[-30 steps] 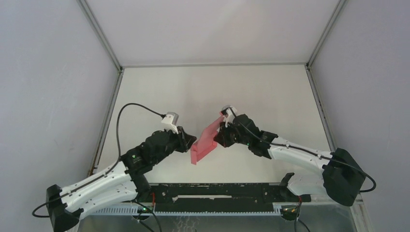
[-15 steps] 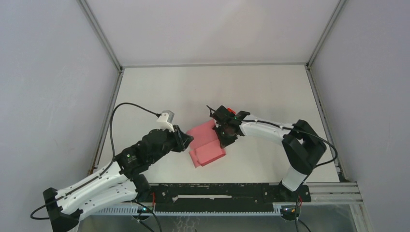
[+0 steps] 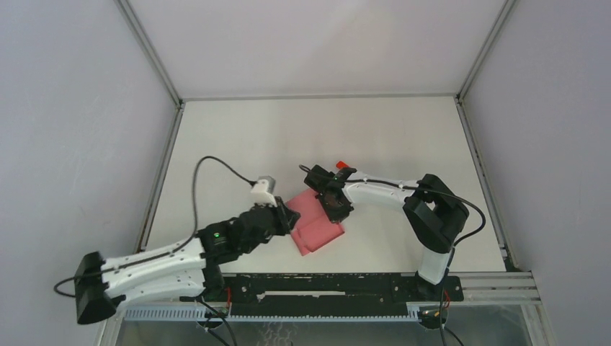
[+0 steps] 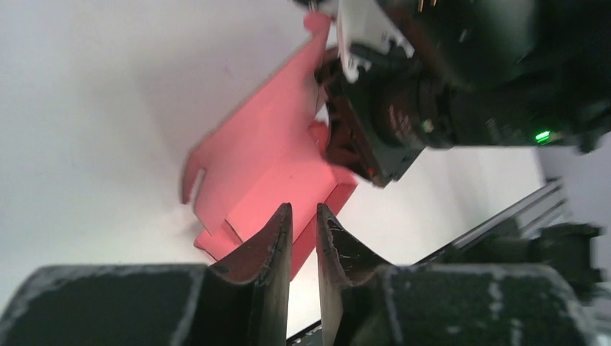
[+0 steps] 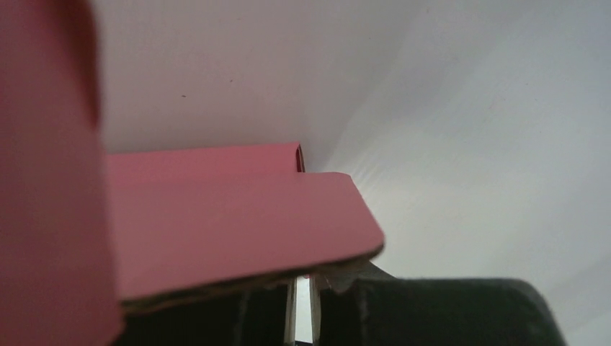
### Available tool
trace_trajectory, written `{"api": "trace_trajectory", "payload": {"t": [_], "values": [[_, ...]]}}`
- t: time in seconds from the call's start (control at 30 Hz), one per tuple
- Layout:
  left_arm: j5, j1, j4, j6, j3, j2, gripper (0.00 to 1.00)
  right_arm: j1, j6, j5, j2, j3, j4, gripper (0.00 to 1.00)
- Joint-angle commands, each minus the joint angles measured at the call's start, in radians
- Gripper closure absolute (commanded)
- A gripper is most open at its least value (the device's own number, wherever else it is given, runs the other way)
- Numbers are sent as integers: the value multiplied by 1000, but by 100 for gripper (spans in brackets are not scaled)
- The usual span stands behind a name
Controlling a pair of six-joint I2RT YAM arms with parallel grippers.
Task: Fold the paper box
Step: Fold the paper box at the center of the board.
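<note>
**Box partly folded, right arm holding it**

The paper box (image 3: 317,225) rests on the table (image 3: 403,137) between the arms, one panel doubled over and its flaps not yet tucked. The right gripper (image 3: 334,207) is clamped on its right edge. The left gripper (image 4: 303,207) hovers at the near-left side, fingers slightly apart and empty. The next move is probably for the left to catch a loose flap and crease it. A small red block (image 3: 341,165) lies behind the right wrist, out of the way. The closeness of the two grippers looks like the likelier obstacle.
</note>
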Motion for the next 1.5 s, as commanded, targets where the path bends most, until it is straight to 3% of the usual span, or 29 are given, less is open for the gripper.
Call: {"api": "trace_trajectory", "payload": {"t": [0.0, 0.53, 0.97, 1.1, 1.3, 1.47], "values": [[-90, -105, 86, -19, 98, 199, 78, 20, 56, 135, 15, 0, 9, 88], [-180, -248, 100, -13, 296, 632, 85, 13, 79, 192, -34, -98, 138, 83], [-337, -274, 118, -153, 185, 688, 100, -10, 70, 178, -82, -160, 208, 81], [-354, -275, 231, -174, 105, 670, 100, -26, 69, 154, -101, -187, 229, 81], [-334, -264, 251, -146, 162, 762, 100, -28, 70, 138, -112, -190, 235, 81], [-337, -249, 269, -126, 163, 750, 100, -22, 68, 157, -118, -190, 228, 80]]}}
